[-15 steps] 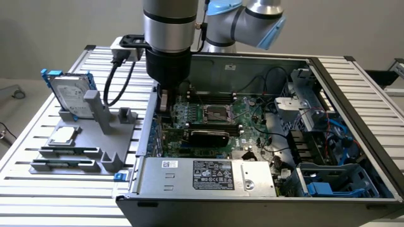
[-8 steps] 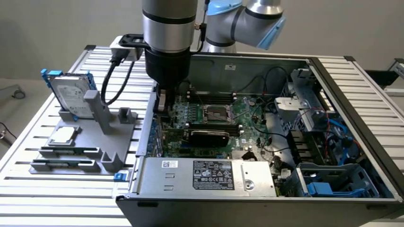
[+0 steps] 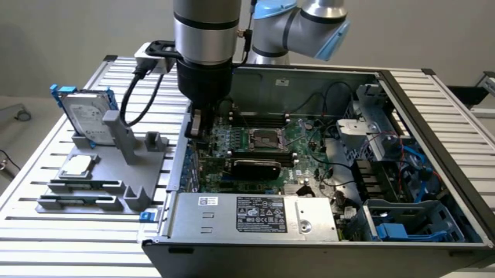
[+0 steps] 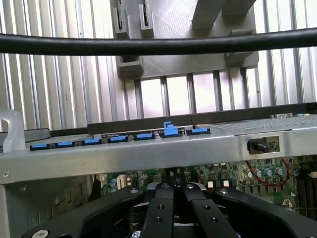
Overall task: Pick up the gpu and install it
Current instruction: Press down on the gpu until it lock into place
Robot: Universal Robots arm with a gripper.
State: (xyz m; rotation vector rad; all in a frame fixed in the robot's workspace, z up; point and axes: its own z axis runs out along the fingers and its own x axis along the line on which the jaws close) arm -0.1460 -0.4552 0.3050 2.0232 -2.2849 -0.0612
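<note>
The gpu [image 3: 256,168] shows its glossy black shroud and stands on the green motherboard [image 3: 309,147] inside the open computer case, just below the CPU socket [image 3: 263,139]. My gripper [image 3: 198,134] hangs over the motherboard's edge close to the case wall on the exterior view's left, up and to the left of the gpu and apart from it. In the wrist view my gripper [image 4: 174,174] is shut, its black fingers [image 4: 161,208] pressed together with nothing between them, above the motherboard [image 4: 233,173].
On the exterior view's left a grey holder [image 3: 116,156] carries a silver hard drive [image 3: 87,116] and a square CPU chip [image 3: 77,166]. The power supply [image 3: 251,214] fills the case's front left part. A black cable [image 4: 158,44] crosses the wrist view, over the case wall [image 4: 124,156].
</note>
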